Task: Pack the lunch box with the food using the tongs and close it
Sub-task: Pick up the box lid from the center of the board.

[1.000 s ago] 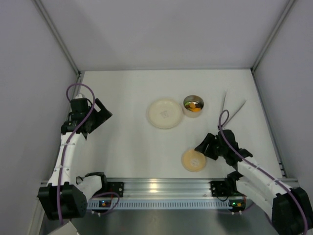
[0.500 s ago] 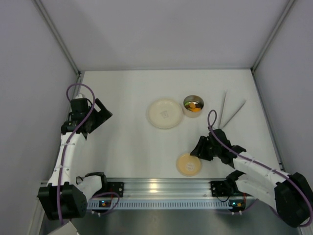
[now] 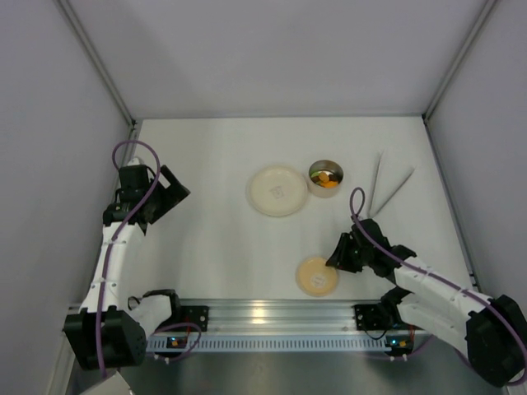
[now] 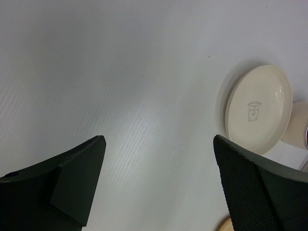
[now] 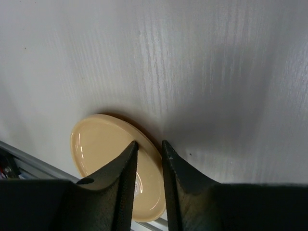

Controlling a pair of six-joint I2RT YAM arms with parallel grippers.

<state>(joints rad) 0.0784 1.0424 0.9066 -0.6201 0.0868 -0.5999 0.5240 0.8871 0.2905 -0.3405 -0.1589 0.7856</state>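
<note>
The lunch box, a small round tin, stands open at mid-table with orange and green food inside. Its tan lid lies flat near the front rail. My right gripper is down at the lid's right edge. Its jaws are narrow but still apart, one finger over the lid and the other outside the rim. The grey tongs lie on the table to the right of the tin. My left gripper hovers open and empty at the far left.
A wide cream plate sits just left of the lunch box, touching or nearly touching it. The aluminium rail runs just in front of the lid. Grey walls close in the table on three sides.
My right gripper swung left and down onto the lid's edge while its jaws narrowed. The lid slid a little left and toward the rail. The left arm stayed still.
</note>
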